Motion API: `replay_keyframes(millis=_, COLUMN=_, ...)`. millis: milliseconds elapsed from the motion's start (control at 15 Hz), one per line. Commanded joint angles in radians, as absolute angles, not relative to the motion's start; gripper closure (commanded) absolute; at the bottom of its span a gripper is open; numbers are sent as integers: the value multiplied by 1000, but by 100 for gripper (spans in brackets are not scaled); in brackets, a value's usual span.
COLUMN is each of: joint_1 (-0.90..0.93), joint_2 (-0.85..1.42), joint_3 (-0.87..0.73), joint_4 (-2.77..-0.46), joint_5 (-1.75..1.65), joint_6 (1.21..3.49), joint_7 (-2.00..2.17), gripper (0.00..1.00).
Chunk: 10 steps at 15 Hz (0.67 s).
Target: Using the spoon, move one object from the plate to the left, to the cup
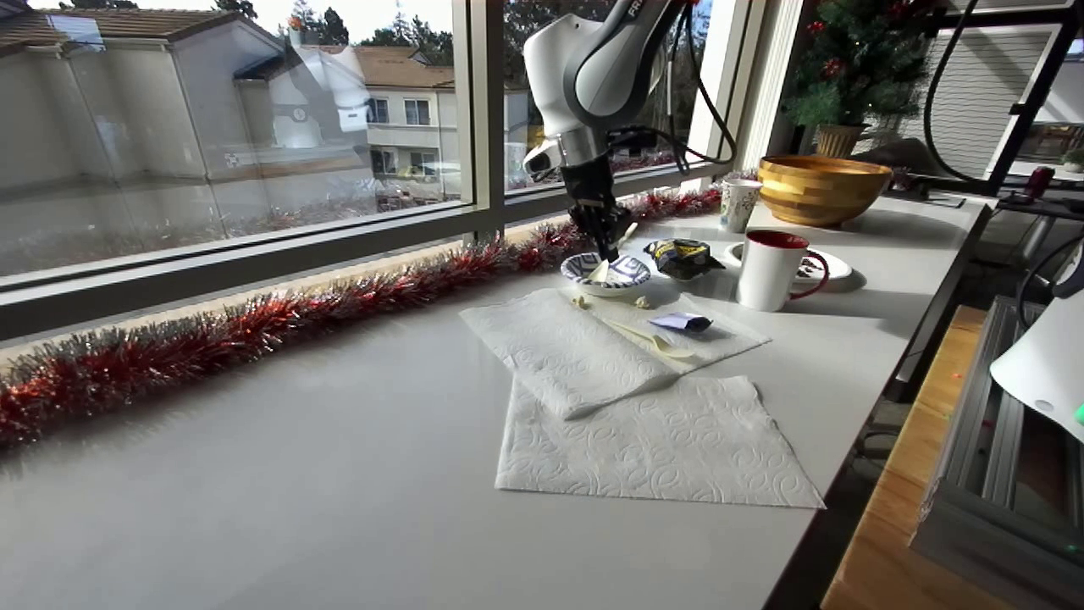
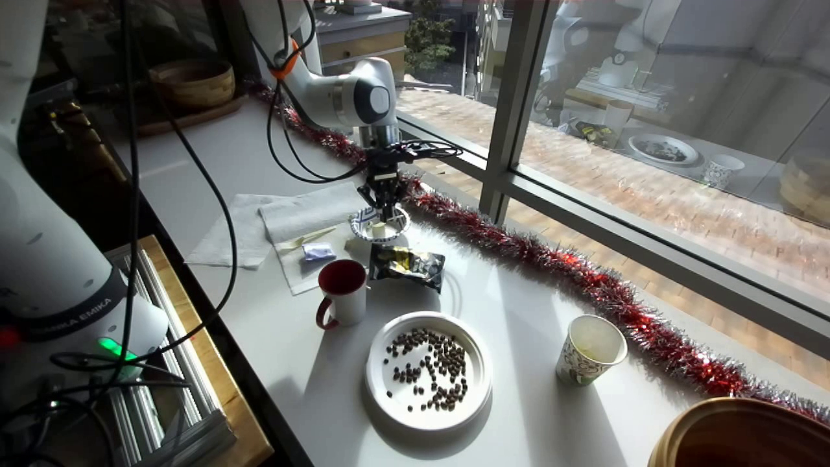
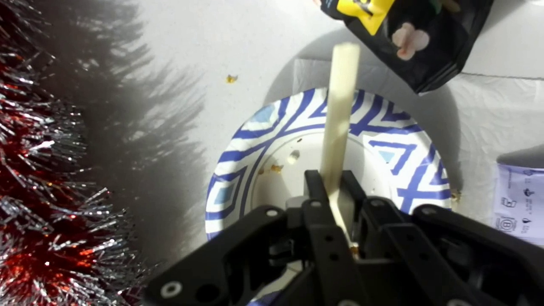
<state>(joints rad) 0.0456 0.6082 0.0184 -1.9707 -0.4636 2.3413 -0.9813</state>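
I have my gripper (image 3: 334,177) pinching the spoon (image 3: 338,114) over the patterned plate (image 3: 229,170), the white cup (image 1: 762,284) standing to the right in an exterior view.

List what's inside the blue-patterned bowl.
Crumbs lie in the patterned bowl; the head of the gripped spoon shows inside its rim in an exterior view. In the wrist view, the gripper and spoon hide part of its floor; what lies there cannot be seen.
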Motion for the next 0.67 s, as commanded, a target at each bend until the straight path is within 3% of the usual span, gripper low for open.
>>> replay_keyframes(millis=0, joint_1=29, joint_2=566, joint_3=26, joint_4=-2034, joint_5=-498, joint_6=2376, joint_7=-1017, gripper=97)
replay_keyframes(millis=600, joint_1=29, joint_2=544, joint_3=27, joint_4=-2078, joint_5=-507, joint_6=2415, joint_7=-1081, gripper=97)
